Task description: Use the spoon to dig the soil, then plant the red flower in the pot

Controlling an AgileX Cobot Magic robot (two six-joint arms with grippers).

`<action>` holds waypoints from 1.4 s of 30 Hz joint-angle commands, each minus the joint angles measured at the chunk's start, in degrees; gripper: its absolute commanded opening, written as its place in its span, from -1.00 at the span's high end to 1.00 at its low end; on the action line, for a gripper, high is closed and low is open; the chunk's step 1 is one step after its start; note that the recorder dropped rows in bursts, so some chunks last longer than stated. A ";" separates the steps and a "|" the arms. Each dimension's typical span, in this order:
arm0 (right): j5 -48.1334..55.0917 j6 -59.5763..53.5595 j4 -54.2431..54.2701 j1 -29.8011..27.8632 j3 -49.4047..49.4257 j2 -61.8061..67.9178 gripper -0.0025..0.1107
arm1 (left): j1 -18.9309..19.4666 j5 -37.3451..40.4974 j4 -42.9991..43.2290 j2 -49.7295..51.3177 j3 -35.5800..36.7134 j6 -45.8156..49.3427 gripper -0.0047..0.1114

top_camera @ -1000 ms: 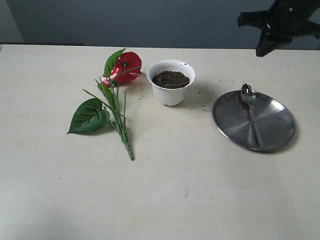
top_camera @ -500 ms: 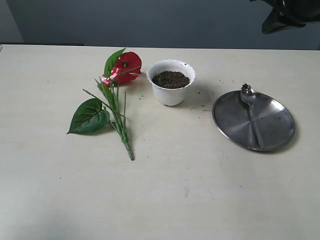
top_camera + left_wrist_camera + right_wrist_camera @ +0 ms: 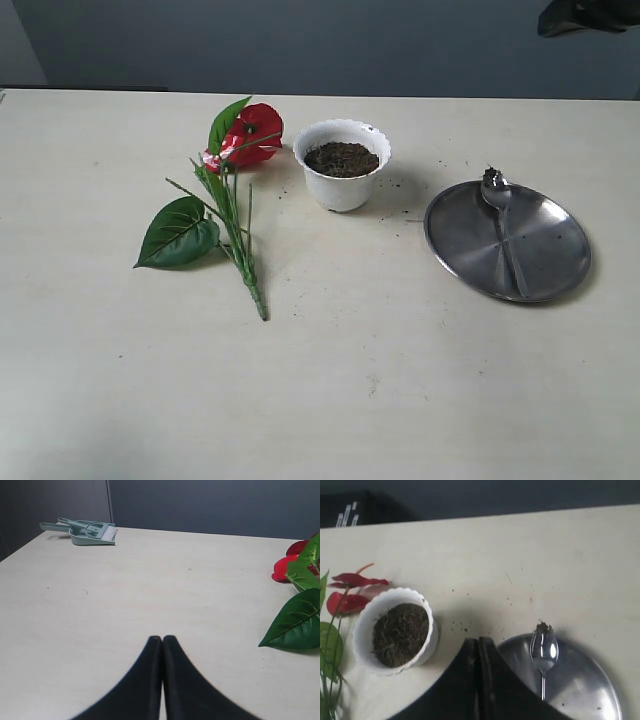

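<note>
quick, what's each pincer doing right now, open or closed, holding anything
left pincer: closed, holding nothing
right pincer: closed, holding nothing; the spoon lies on the steel plate

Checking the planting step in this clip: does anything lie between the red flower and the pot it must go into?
Nothing visible does. The red flower lies flat on the table just beside the pot, whose mouth holds only soil. The spoon rests on the steel plate on the pot's other side.
</note>
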 commanded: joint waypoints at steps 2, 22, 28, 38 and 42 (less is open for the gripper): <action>-5.58 -0.50 -0.38 -0.28 0.26 -0.57 0.96 | -0.10 -0.70 0.00 -0.22 0.22 -0.10 0.91; -5.61 -3.02 -17.29 -0.28 0.26 -11.36 0.96 | -0.10 -0.70 0.00 -0.22 0.22 -0.10 0.91; -7.09 -3.12 -22.09 -0.28 1.49 -17.53 0.96 | -0.10 -0.70 0.00 -0.22 0.22 -0.10 0.91; -20.20 -3.12 -18.67 -8.44 26.19 -37.05 0.96 | -0.10 -0.70 0.00 -0.22 0.22 -0.10 0.91; -28.40 -3.01 -17.38 -13.46 41.82 -49.45 0.96 | -0.10 -0.70 0.00 -0.22 0.22 -0.10 0.91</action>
